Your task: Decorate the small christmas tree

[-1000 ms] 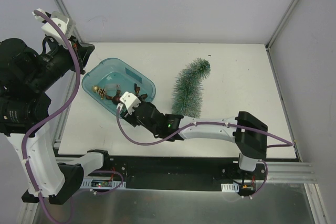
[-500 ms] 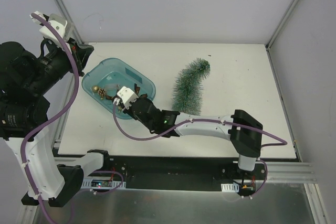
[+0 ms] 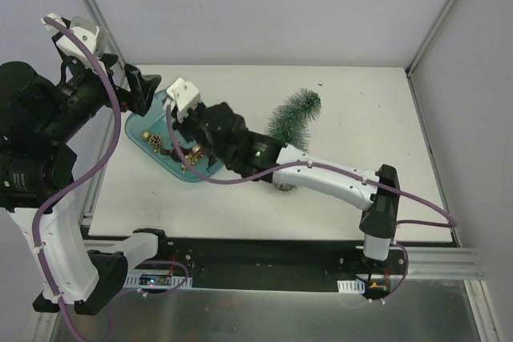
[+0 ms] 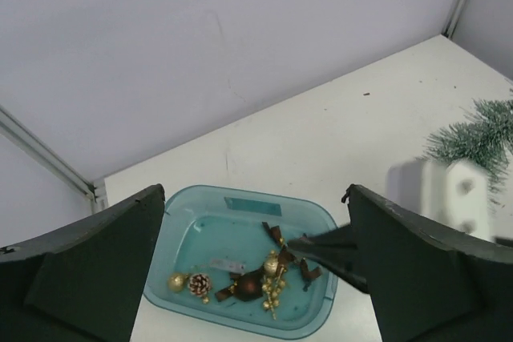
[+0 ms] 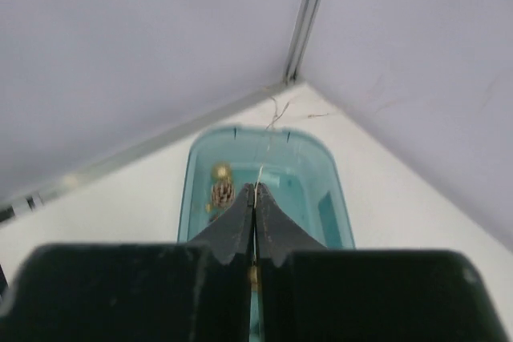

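The right gripper (image 5: 254,191) is pinched shut on a thin thread over the tray (image 4: 200,234). The left gripper (image 4: 255,198) is spread wide. The right arm (image 3: 321,178) hides the tree (image 3: 298,110) below its top.

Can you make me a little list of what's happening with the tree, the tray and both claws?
Tree: on the table, right of the tray, no decorations seen
Tray: teal, holds a gold ball, a pinecone and more ornaments
Left claw: open, high by the tray
Right claw: shut on a thin thread, over the tray
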You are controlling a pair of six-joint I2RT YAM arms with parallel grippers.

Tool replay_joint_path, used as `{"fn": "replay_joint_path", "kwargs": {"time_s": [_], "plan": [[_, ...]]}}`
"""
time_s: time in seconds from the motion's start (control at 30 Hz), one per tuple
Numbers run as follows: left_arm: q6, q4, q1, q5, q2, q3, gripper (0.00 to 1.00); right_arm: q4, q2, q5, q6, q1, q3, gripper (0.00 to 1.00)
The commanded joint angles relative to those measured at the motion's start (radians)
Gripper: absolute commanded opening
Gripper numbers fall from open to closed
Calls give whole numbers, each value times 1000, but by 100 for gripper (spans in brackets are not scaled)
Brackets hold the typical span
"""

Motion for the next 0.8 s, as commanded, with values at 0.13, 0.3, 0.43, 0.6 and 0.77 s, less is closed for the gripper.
{"fn": "replay_joint_path", "kwargs": {"time_s": [0.13, 0.3, 0.43, 0.6, 0.77], "plan": [[6, 77, 3, -150, -60, -31, 99, -176, 48, -159, 57, -103, 476, 1], [15, 80, 3, -189, -124, -118, 99, -233, 59, -219, 103, -141, 601, 1], [32, 78, 1, -155, -164, -192, 99, -245, 25, -220, 123, -154, 575, 1], [33, 43, 3, 12, -202, -287, 99, -261, 0, -235, 145, -157, 568, 1], [-60, 98, 1, 258, -262, -558, 99, -264, -26, -240, 165, -157, 541, 1]]}}
